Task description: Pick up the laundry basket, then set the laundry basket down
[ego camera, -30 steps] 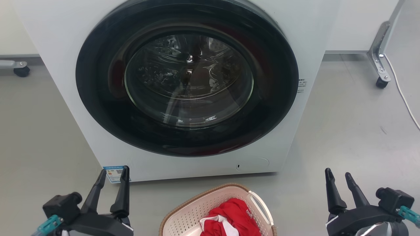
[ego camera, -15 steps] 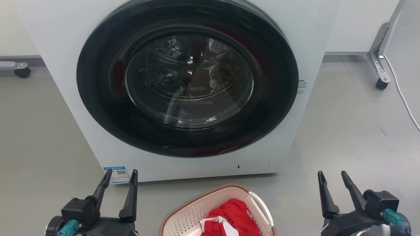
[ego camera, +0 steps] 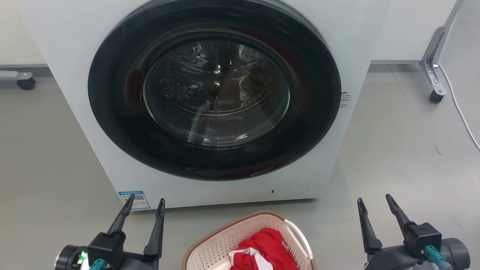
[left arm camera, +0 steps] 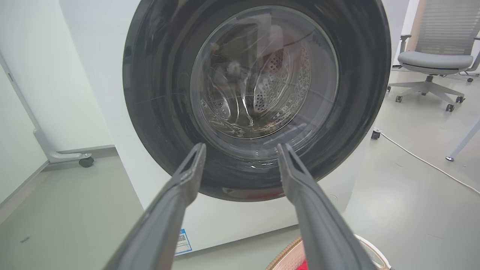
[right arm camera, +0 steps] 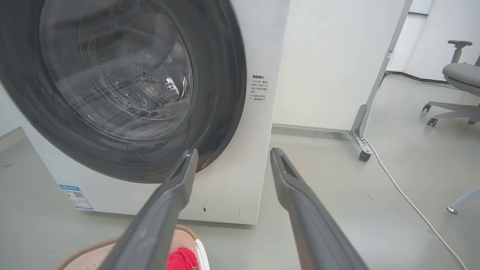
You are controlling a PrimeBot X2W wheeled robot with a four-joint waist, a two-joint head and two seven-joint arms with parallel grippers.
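Sitting on the grey floor [ego camera: 393, 150] at the bottom centre of the head view: laundry basket [ego camera: 221, 245], cream perforated walls, brown woven-look rim, one white side handle [ego camera: 299, 234] showing on its right; the near part is cut off by the frame edge. Contents: red garment [ego camera: 270, 243] with white trim, bunched. Position: just in front of the washer [ego camera: 60, 75], slightly right of the door's centre, not touching the cabinet. Washer: white cabinet, round dark door [ego camera: 213, 165] shut, glass porthole with the metal drum behind it; blue label [ego camera: 134, 200] at the lower left corner. Left claw [ego camera: 146, 199]: to the basket's left, fingers spread wide, nothing between them, clear of the basket. Right claw [ego camera: 374, 198]: to the basket's right, well apart from it, fingers likewise spread wide and empty. Also present: wheeled partition foot [ego camera: 433, 75] and white cable [ego camera: 461, 108] at the right; grey office chair [left arm camera: 435, 60] in the left wrist view.
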